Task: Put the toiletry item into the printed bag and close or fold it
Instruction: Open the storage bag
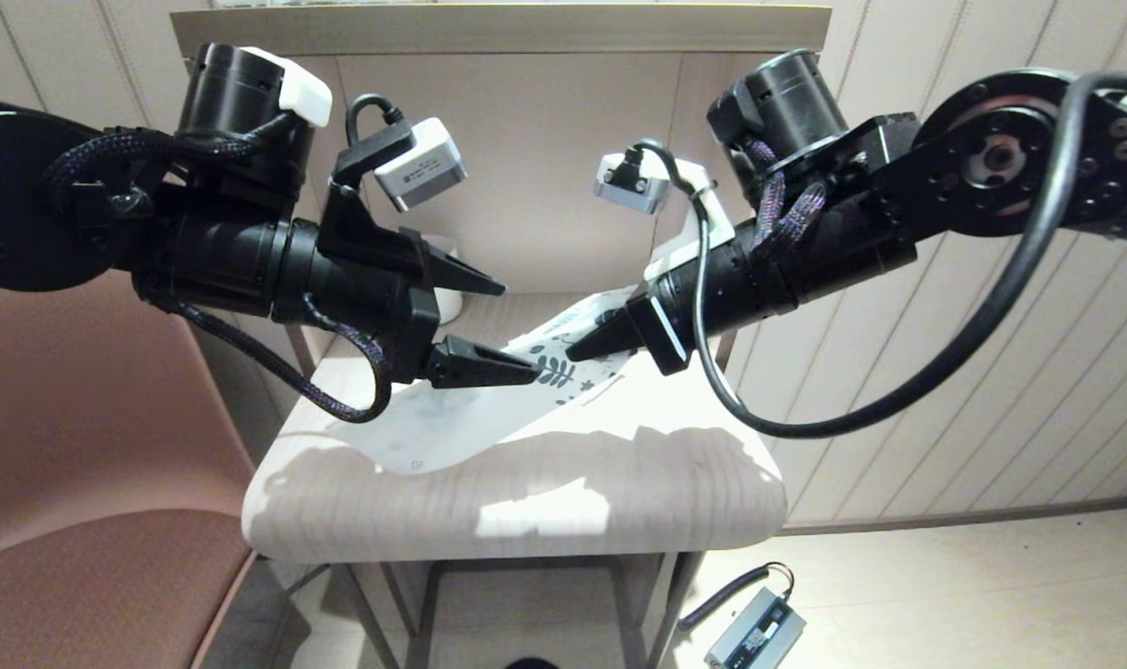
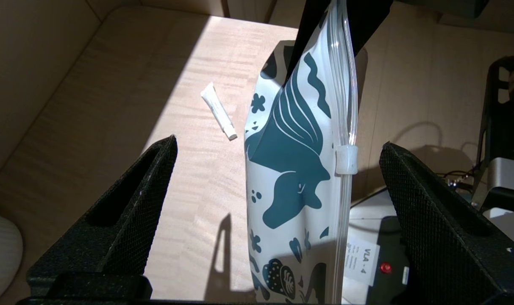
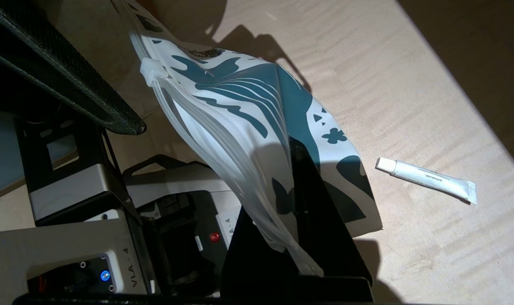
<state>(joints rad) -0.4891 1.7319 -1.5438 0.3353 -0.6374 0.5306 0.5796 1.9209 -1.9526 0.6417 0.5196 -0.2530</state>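
Pale wood-grain tabletop [image 1: 619,492] carries the work; the printed bag [image 1: 489,409] hangs lifted at one end, pinched in the closed right gripper [image 1: 586,348], its zip slider [image 2: 346,159] partway along the seal; the left gripper [image 1: 507,330] stands fully open and empty, its fingers straddling the bag's edge; the toiletry item [image 2: 218,111] lies on the table beyond the bag, apart from it, long axis running obliquely away from the left gripper, the nearer free hand; writing on the tube is unreadable; "VLA-4" shows on a label [image 2: 364,258] below.
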